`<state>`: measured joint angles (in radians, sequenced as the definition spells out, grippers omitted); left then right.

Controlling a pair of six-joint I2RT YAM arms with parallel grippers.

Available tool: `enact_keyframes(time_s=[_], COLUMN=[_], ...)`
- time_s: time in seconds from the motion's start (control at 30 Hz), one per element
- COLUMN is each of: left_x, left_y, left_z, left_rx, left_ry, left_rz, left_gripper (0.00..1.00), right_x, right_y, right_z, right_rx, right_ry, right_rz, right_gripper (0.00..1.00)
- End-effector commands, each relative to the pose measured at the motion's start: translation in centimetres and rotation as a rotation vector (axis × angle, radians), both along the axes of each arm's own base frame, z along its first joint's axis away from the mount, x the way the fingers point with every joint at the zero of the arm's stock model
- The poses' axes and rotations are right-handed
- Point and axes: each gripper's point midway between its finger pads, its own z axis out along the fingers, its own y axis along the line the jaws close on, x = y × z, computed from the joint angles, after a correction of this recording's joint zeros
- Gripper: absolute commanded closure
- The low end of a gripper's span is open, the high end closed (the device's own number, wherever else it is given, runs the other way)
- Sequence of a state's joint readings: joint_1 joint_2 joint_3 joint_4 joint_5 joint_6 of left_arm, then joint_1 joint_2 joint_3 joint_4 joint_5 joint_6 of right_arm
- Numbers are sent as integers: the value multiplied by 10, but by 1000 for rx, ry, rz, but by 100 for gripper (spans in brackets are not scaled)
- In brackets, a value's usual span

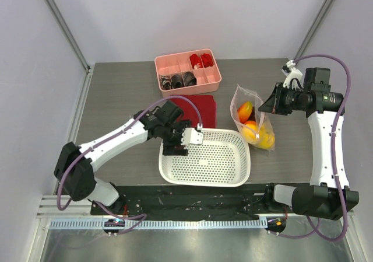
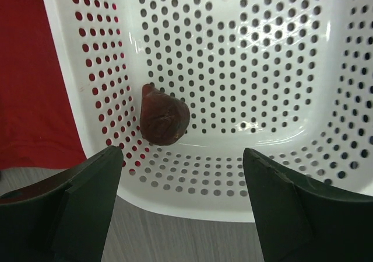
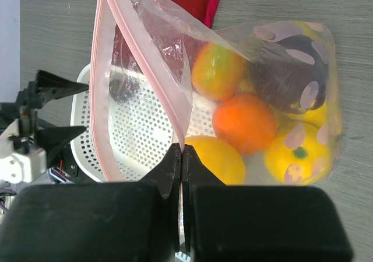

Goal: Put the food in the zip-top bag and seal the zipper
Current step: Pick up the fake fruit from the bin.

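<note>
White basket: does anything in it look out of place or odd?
Yes. One dark plum lies alone in a corner of the white basket, while the other fruits are inside the zip-top bag, whose mouth gapes open, pinched by the right fingers.

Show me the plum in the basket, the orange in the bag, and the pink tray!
plum (image 2: 164,120): left wrist view, its middle.
orange (image 3: 243,122): right wrist view, its middle.
pink tray (image 1: 195,88): top view, its front wall.

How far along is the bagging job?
Done: mango, orange, lemons and a purple plum sit in the zip-top bag. In hand: right fingers pinch its open zipper; left fingers are open over the reddish-brown plum in the white basket. Left: bag that plum, seal the zipper.
</note>
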<state>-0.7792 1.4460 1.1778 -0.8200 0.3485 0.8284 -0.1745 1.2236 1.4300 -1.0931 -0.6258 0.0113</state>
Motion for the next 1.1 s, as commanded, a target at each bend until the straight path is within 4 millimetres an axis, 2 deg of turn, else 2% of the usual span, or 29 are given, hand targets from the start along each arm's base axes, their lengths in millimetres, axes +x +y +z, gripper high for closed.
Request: enact_keyframes(time_s=[0.0, 0.13, 0.33, 0.37, 0.47, 0.57, 0.63, 0.67, 0.7, 0.77, 0.8, 0.87, 0.9, 0.97, 1.0, 1.07], left_x=[32, 38, 44, 43, 42, 38, 38, 37, 34, 35, 36, 31, 33, 31, 39, 39], left_y=[-8, -13, -21, -20, -13, -9, -11, -12, -12, -25, -31, -46, -58, -78, -94, -112], left_z=[-15, -40, -65, -75, -90, -96, -92, -89, -83, -61, -38, -7, 30, 74, 113, 152], left_rx=[14, 51, 72, 95, 145, 167, 162, 156, 155, 95, 52, -40, -130, -267, -366, -487], left_ry=[-143, -120, -88, -67, -40, -22, -13, -4, 13, 12, 1, 12, -15, -16, -73, -43], left_rz=[-60, -82, -98, -99, -108, -118, -120, -118, -109, -108, -96, -109, -94, -100, -99, -58], left_gripper=[12, 14, 16, 18, 22, 28, 33, 40, 44, 54, 57, 62, 63, 64, 64, 64], right_x=[1, 0, 2, 2, 2, 2, 1, 2, 2, 2, 3, 2, 2, 1, 1, 1], right_y=[-3, -5, -6, -6, -7, -7, -7, -7, -7, -6, -6, -5, -5, -4, -4, -4], right_z=[8, 8, 8, 8, 9, 8, 7, 7, 7, 6, 6, 5, 5, 4, 4, 3], right_rx=[-27, -38, -41, -43, -48, -49, -48, -49, -49, -45, -45, -42, -40, -38, -36, -39], right_ry=[-60, -58, -52, -51, -53, -50, -46, -45, -49, -43, -46, -43, -43, -43, -45, -44], right_rz=[10, 9, 4, 4, 3, 5, 5, 6, 8, 11, 11, 15, 18, 24, 29, 33], right_gripper=[99, 99, 99, 99, 99, 99, 99, 99, 99, 99, 99, 99, 99, 99, 99, 99])
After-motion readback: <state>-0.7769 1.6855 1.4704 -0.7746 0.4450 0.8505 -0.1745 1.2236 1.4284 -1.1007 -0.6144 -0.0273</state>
